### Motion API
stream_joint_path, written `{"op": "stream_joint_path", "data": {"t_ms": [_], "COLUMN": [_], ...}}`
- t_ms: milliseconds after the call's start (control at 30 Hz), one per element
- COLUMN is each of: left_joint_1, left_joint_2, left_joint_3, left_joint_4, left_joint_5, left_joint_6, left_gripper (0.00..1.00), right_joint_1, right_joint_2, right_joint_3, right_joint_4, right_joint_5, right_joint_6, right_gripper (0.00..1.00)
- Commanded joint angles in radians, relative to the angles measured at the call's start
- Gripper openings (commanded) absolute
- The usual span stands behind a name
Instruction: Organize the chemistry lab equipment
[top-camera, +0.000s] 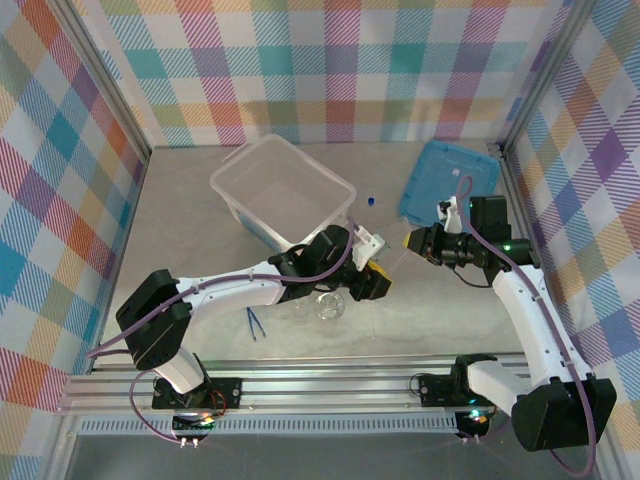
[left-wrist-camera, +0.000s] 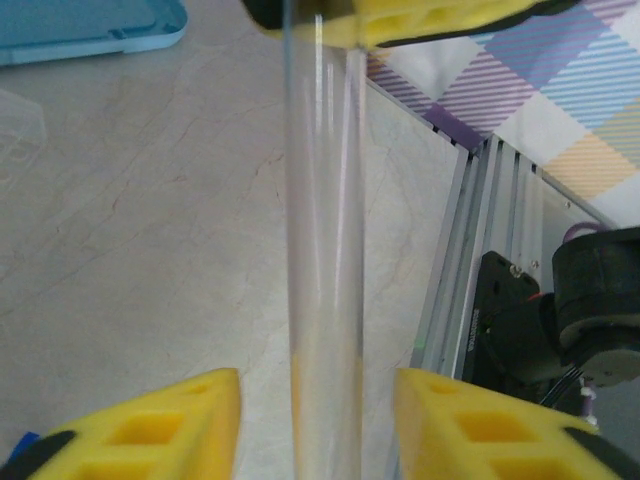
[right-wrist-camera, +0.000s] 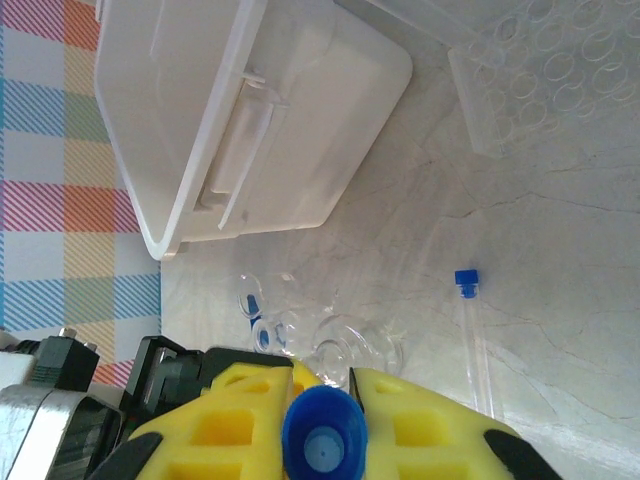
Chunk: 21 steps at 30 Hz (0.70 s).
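Two grippers are meeting over one blue-capped tube, with the other lab items sitting on the table.

The right gripper is pinching the capped end of a thin clear tube. The left gripper is standing with its two yellow fingers parted, a gap showing on each side of the glass. A second blue-capped tube is lying flat on the table, making two tubes in all. One clear glass flask and one tiny beaker are sitting under the left arm, with one pair of dark blue tweezers lying just beside them. One translucent plastic box is standing behind them, and one flat blue lid is lying at the far right.
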Motion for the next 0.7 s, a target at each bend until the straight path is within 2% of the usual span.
{"op": "stream_joint_path", "data": {"t_ms": [0,233,467,667], "left_joint_1": [0.011,0.017,0.043,0.079], "left_joint_2": [-0.025,-0.054,-0.097,-0.120], "left_joint_3": [-0.003,-0.014,-0.049,-0.067], "left_joint_4": [0.018,0.005,-0.005,-0.017], "left_joint_5": [0.005,-0.043,-0.141,-0.180], "left_joint_6": [-0.003,-0.007,-0.036,-0.072], "left_gripper": [0.52,0.62,0.63,0.63], "right_joint_1": [-0.009,-0.008,-0.009,-0.008], "right_joint_2": [-0.013,-0.026,-0.038,-0.039], "right_joint_3": [0.012,0.009,0.021,0.034], "right_joint_4": [-0.007,-0.011,-0.020,-0.029], "right_joint_5": [-0.005,0.013,0.049,0.082], "right_joint_6": [-0.016,-0.017,-0.018,-0.022], "right_gripper": [0.16,0.16,0.16,0.16]}}
